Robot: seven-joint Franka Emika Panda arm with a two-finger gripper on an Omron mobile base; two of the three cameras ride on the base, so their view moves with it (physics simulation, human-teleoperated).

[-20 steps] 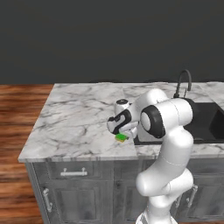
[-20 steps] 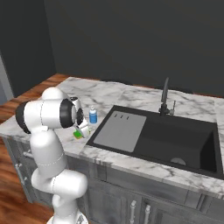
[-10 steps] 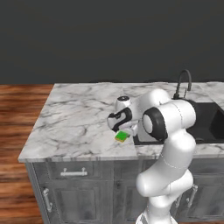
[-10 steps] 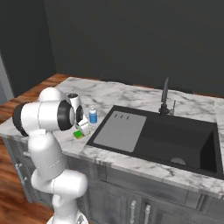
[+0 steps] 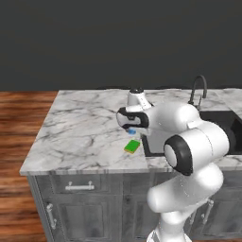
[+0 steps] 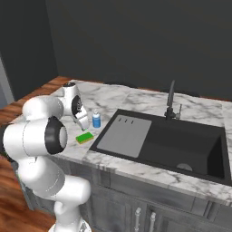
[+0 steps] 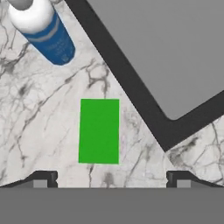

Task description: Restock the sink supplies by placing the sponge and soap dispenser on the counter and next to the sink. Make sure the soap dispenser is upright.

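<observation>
Sponge (image 7: pixel 99 131) flat nr sink (image 7: pixel 131 92) edge — gripper (image 7: pixel 112 178) open above.

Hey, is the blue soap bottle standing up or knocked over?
Standing up. The soap bottle sits on its base on the counter with its white top pointing up, beside the sink and just behind the sponge.

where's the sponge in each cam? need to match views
Left base view: sponge sits centre, on the counter just left of the sink's edge.
Right base view: left of centre, beside the sink.
Hand view: centre, flat on marble.
Shared landmark: the blue soap dispenser, upright close by.
</observation>
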